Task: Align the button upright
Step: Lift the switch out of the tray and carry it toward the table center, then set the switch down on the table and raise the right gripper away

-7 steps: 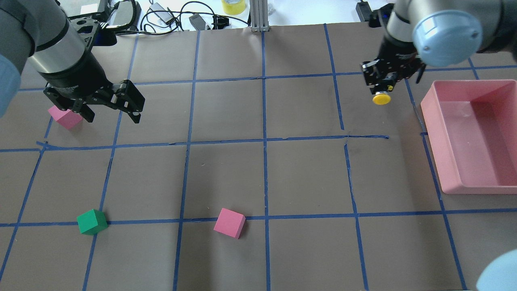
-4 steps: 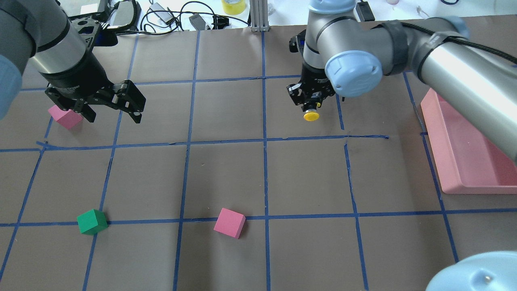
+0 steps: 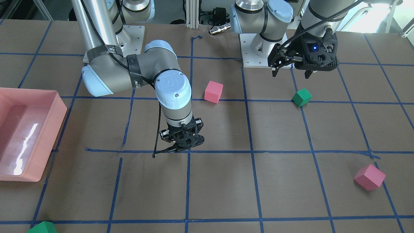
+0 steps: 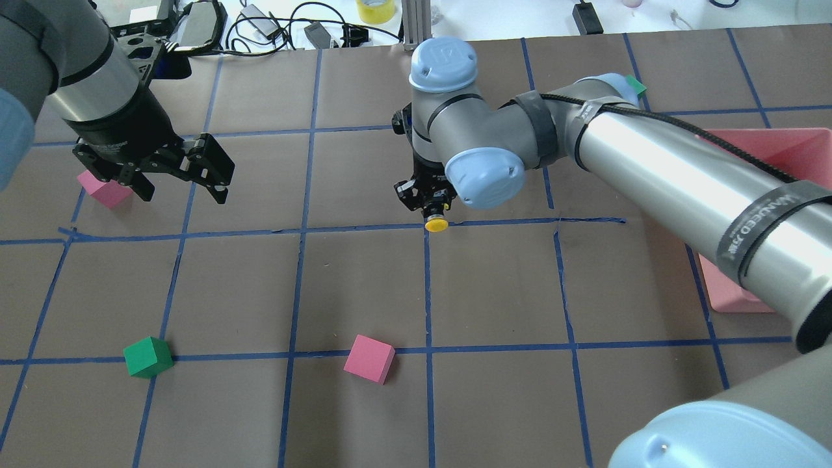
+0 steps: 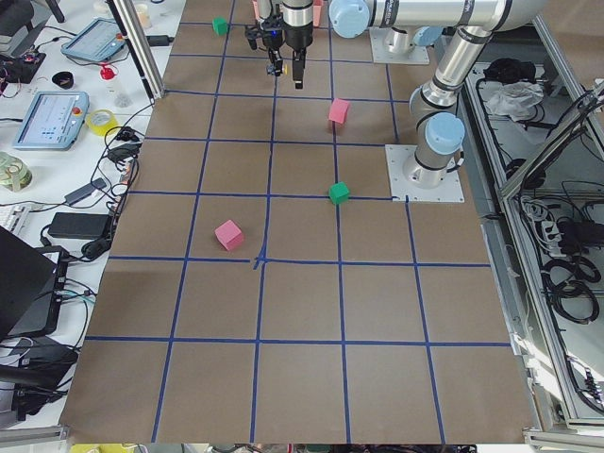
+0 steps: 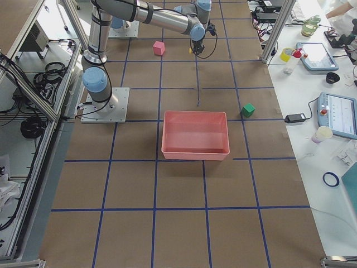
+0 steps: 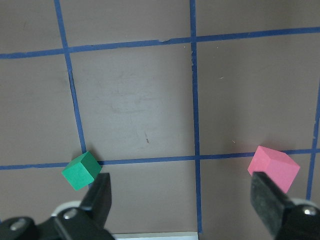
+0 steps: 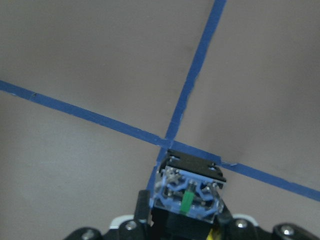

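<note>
Right end effector (image 4: pixel 430 207), clamped on the button (image 4: pixel 436 225), has travelled from the tray (image 4: pixel 725 296) to the worktop (image 4: pixel 494 286) centre — upright set-down likely next. Left end effector (image 4: pixel 183 188) — apart.

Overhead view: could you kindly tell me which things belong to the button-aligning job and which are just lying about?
Job: button, held by the right gripper.

Lying about: near green cube, far green cube, near pink cube, far pink cube, pink bin; the left gripper is open and idle.
</note>
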`<state>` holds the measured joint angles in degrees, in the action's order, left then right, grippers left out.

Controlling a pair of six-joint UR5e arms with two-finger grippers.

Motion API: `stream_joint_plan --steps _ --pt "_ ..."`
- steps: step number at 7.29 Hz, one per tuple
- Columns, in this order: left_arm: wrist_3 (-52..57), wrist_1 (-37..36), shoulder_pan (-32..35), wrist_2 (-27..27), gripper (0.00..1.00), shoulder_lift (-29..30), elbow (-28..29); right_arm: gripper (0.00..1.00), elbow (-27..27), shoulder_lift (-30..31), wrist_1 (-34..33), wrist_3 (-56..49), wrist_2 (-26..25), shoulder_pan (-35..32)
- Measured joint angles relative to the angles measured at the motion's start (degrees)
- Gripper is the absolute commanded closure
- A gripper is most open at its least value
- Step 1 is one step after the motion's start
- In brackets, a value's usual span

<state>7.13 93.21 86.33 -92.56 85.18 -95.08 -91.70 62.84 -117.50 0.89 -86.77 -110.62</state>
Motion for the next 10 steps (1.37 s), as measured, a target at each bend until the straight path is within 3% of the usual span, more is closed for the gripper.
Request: stream_joint_plan --steps 5,6,7,8,9,10 --pt "-1.1 0.8 0.1 -2.9 0.0 -1.1 -2.3 1.0 -2.8 -3.4 -5.6 4.0 2.0 -2.1" --pt "-1.8 0.6 0.2 -2.6 0.0 -2.4 -4.3 0.92 -2.9 -3.8 -6.1 4.0 2.1 -2.4" --pt "-2.6 0.5 0.2 -1.9 0.0 -3.9 -6.2 0.75 -3.0 -4.2 -6.6 3.9 2.2 -2.4" --pt "-3.6 0.5 0.2 -1.3 0.0 -5.3 -7.5 0.44 -3.1 -4.5 -7.0 3.8 2.3 -2.5" --pt "-4.5 0.5 0.3 -1.1 0.0 -6.6 -8.9 0.26 -3.1 -4.6 -7.2 3.8 2.4 -2.5" --pt "-4.9 0.5 0.5 -1.0 0.0 -7.5 -10.5 0.16 -3.3 -4.6 -7.4 3.6 2.5 -2.5"
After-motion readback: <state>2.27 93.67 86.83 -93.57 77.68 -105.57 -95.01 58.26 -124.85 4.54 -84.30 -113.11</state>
